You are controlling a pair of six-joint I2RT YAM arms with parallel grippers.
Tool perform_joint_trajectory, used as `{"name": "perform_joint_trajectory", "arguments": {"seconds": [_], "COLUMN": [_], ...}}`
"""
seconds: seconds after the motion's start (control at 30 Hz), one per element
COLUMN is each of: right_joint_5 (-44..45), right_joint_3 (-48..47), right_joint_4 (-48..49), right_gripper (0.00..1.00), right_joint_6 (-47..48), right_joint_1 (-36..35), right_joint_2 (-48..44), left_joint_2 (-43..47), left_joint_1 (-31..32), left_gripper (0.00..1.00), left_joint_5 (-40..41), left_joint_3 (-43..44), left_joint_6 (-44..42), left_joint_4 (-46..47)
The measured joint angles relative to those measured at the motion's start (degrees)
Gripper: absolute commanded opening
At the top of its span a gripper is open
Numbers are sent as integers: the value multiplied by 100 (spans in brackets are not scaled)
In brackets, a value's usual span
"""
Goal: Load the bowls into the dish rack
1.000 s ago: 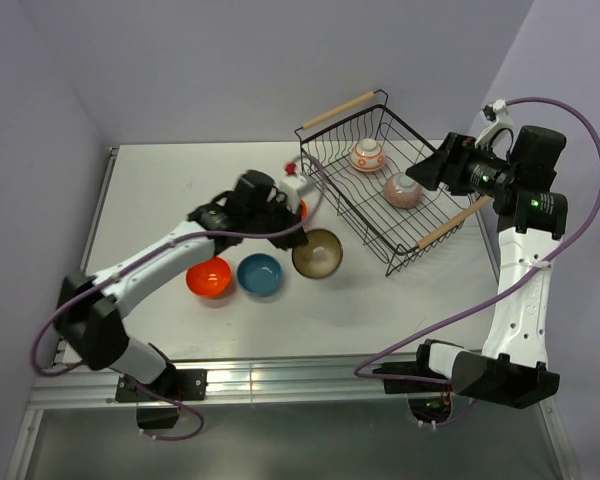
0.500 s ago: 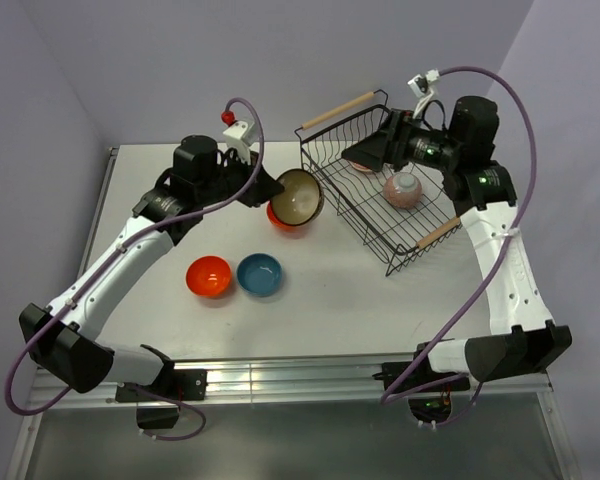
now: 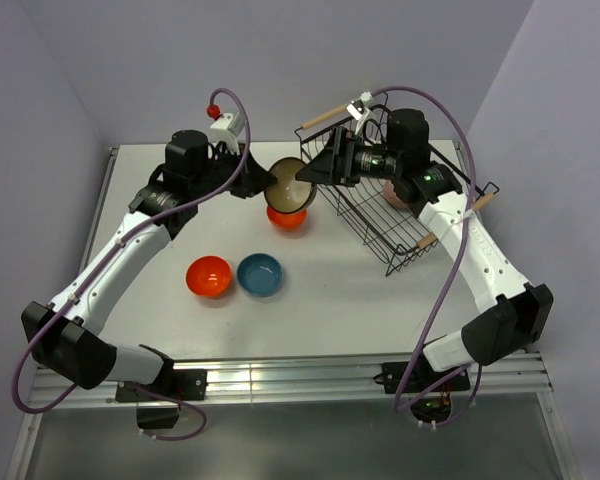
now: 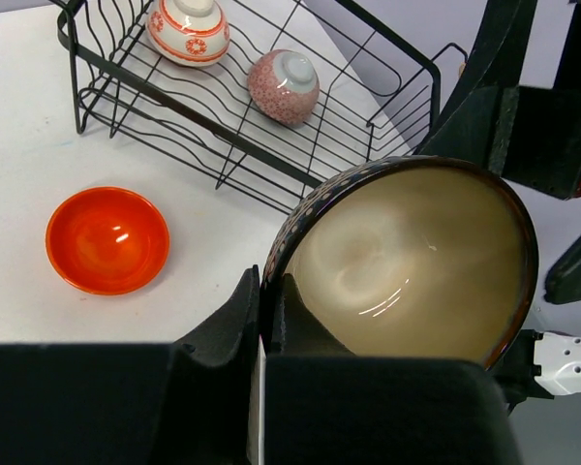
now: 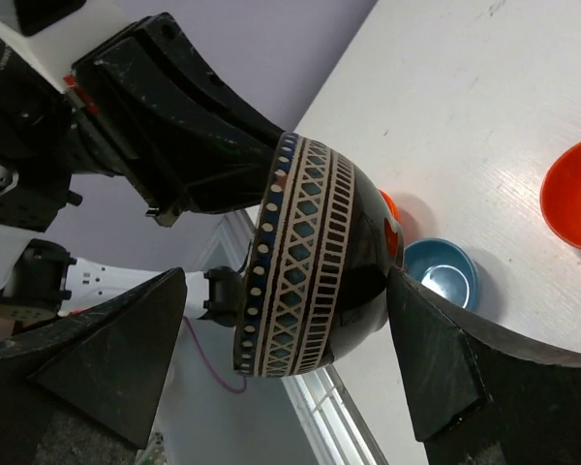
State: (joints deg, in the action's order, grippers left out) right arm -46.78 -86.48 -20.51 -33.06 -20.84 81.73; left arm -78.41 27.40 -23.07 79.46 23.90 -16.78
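My left gripper [image 3: 263, 185] is shut on the rim of the dark brown bowl [image 3: 291, 183] and holds it in the air, tilted on its side, beige inside showing [image 4: 416, 262]. My right gripper [image 3: 307, 174] is open, with a finger on either side of that bowl's patterned outside [image 5: 315, 266]. The black wire dish rack [image 3: 365, 215] holds the orange-and-white bowl [image 4: 188, 29] and the pink-and-white patterned bowl [image 4: 283, 85], both upside down. One orange bowl [image 3: 287, 218] lies below the held bowl. Another orange bowl [image 3: 209, 276] and the blue bowl [image 3: 259, 274] sit side by side nearer me.
The rack's wooden handles [image 3: 322, 116] stick out at its far left and near right ends. The right arm reaches across the rack. Purple walls close in the table [image 3: 160, 200] at the back and sides.
My left arm lifted the brown bowl off the table and carried it up toward the rack. My right arm swung left from beyond the rack and now straddles the bowl.
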Motion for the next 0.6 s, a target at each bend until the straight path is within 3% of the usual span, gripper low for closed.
{"name": "perform_joint_trajectory", "arguments": {"seconds": [0.6], "right_joint_5": [-264], "right_joint_3": [544], "right_joint_4": [758], "right_gripper": [93], "right_joint_6": [-1075], "right_joint_1": [-101], "right_joint_2": [101], "left_joint_2": [-22], "left_joint_1": [-369], "left_gripper": [0], "left_joint_5": [-149], "left_joint_3": [0], "left_joint_6": [435], "left_joint_4": [271]}}
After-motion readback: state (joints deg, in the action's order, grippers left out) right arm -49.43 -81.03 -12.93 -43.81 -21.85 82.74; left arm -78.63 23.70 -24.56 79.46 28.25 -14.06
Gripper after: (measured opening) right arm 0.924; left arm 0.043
